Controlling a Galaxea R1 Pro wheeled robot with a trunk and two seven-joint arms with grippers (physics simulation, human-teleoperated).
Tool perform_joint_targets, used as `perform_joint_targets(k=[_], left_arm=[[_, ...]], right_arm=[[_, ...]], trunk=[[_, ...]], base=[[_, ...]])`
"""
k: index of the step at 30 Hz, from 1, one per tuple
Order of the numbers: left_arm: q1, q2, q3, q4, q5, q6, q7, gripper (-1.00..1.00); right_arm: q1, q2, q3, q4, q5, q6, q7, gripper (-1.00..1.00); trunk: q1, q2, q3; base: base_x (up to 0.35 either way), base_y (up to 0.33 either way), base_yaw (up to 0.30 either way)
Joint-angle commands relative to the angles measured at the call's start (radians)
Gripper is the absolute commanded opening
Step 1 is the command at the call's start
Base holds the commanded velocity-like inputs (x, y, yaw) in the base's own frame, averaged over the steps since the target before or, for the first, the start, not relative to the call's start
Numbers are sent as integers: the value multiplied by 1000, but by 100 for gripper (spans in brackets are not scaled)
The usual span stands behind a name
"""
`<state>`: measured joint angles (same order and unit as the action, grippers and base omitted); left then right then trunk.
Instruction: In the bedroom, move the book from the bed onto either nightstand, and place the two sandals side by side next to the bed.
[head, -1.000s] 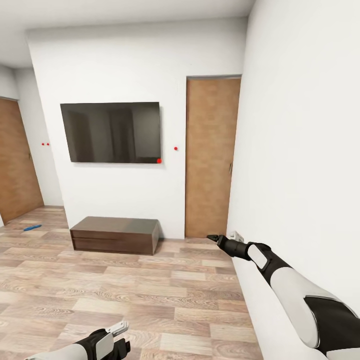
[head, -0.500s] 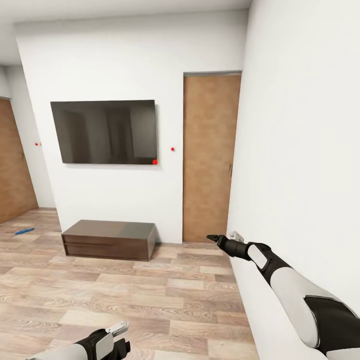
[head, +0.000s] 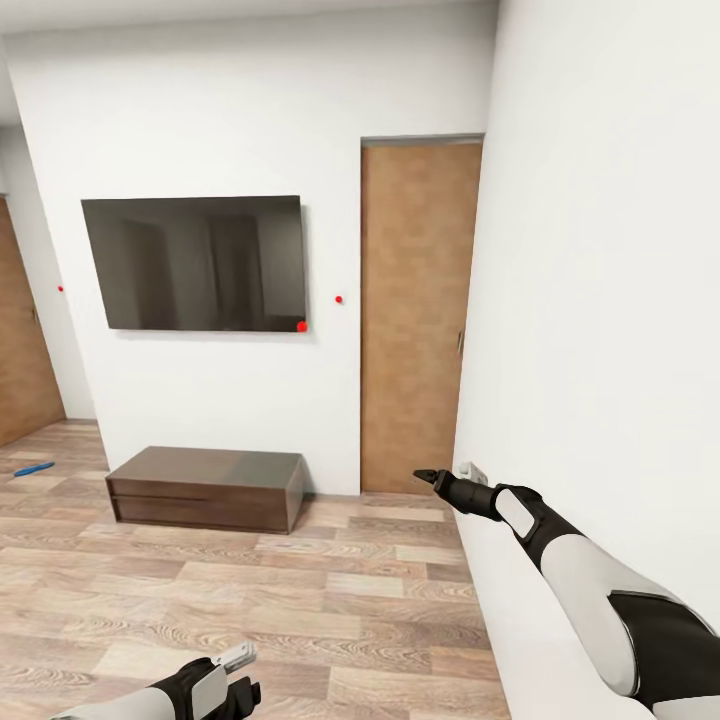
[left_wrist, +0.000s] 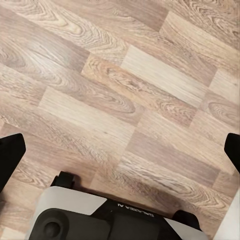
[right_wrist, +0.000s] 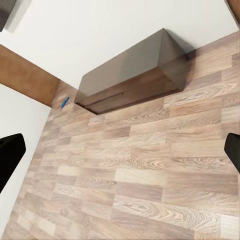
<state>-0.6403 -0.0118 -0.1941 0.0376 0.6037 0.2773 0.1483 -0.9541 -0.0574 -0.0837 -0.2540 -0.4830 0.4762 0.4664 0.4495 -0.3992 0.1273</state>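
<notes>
Head view: a white-walled room with a wood-plank floor (head: 300, 590). A dark wall-mounted television (head: 195, 263) hung above a low dark wood bench (head: 205, 488) standing against the far wall, with a closed brown door (head: 410, 315) just beside it, at the corner where a white side wall (head: 600, 300) ran toward the camera. A second brown door (head: 20, 350) showed at the left edge. One blue sandal (head: 33, 468) lay on the planks well left of the bench, near that door; the floor between bench and robot lay open.

The right gripper (head: 428, 478) was extended forward close along the side wall, above its bottom edge. The left gripper (head: 238, 668) hung low over the planks at the lower border.

Right wrist view: both fingertips (right_wrist: 10, 160) sat at opposite borders, so the jaws were spread wide with nothing between them; beyond lay the bench (right_wrist: 132, 75) and the sandal (right_wrist: 64, 103).

Left wrist view: the fingertips (left_wrist: 9, 157) were likewise parted to the borders, empty, over bare floor (left_wrist: 125, 95).
</notes>
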Motion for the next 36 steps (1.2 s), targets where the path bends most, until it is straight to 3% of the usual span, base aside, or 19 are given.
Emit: perform_joint_targets(k=[1, 36], left_arm=[[-1, 0, -8, 1, 10, 2, 2, 100], [-1, 0, -8, 1, 10, 2, 3, 100]], right_arm=[[0, 0, -8, -1, 0, 9, 1, 100], [0, 1, -8, -1, 0, 9, 1, 100]], trunk=[[1, -1, 0], [1, -1, 0]], base=[[45, -17, 0], [40, 53, 11]])
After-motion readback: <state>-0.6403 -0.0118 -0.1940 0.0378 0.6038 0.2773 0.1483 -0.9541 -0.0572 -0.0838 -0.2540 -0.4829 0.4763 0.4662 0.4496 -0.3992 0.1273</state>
